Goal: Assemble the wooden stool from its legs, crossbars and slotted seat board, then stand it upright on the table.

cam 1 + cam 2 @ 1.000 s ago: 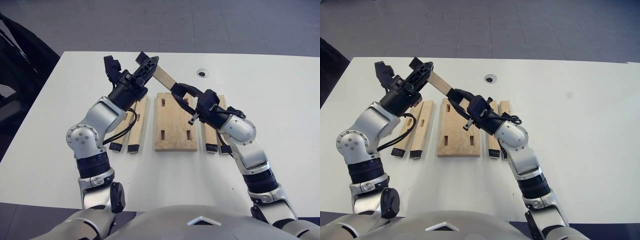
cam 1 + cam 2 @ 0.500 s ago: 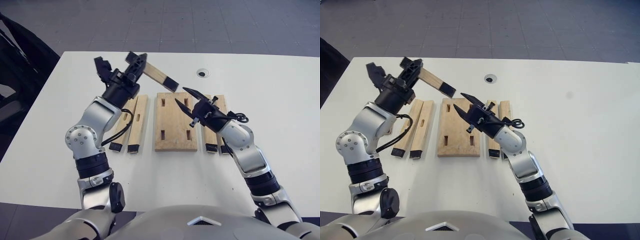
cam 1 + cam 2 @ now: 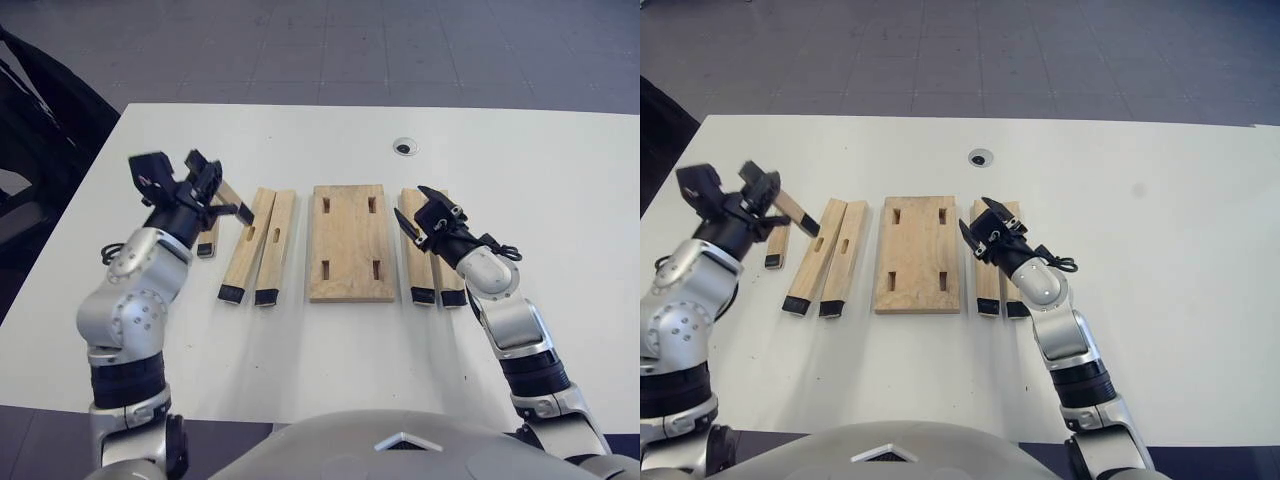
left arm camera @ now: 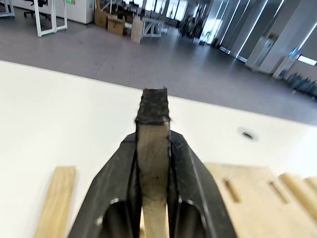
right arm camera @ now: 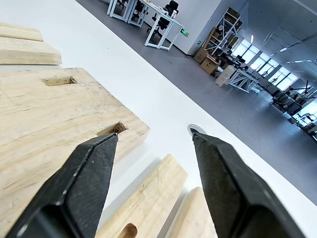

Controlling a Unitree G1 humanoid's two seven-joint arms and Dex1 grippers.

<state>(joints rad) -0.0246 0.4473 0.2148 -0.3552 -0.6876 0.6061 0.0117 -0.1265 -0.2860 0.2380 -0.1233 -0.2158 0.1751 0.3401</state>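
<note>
seat board [image 3: 347, 243]: flat on the surface [image 3: 560, 200], midway between its left and right edges; four slots face up.
left legs [image 3: 262, 246]: two slotted pieces side by side, just left of the seat board, black ends toward the near edge.
right legs [image 3: 428, 262]: two more, just right of the seat board, black ends toward the near edge.
black-tipped bar [image 3: 232, 202]: tilted, toward the left edge, far end of the left legs just beside its black tip; contact with the surface cannot be told.
short bar [image 3: 208, 238]: lying on the surface, just left of the left legs, under the held bar.
left end effector [image 3: 205, 185]: fingers [image 4: 185, 163] clamped on both sides of the black-tipped bar, whose black end sticks out past the tips.
right end effector [image 3: 428, 208]: fingers [image 5: 91, 163] spread wide, holding nothing; over the far ends of the right legs, just beside the seat board's far right corner.
cable hole [image 3: 403, 147]: near the far edge, well beyond the right legs.
</note>
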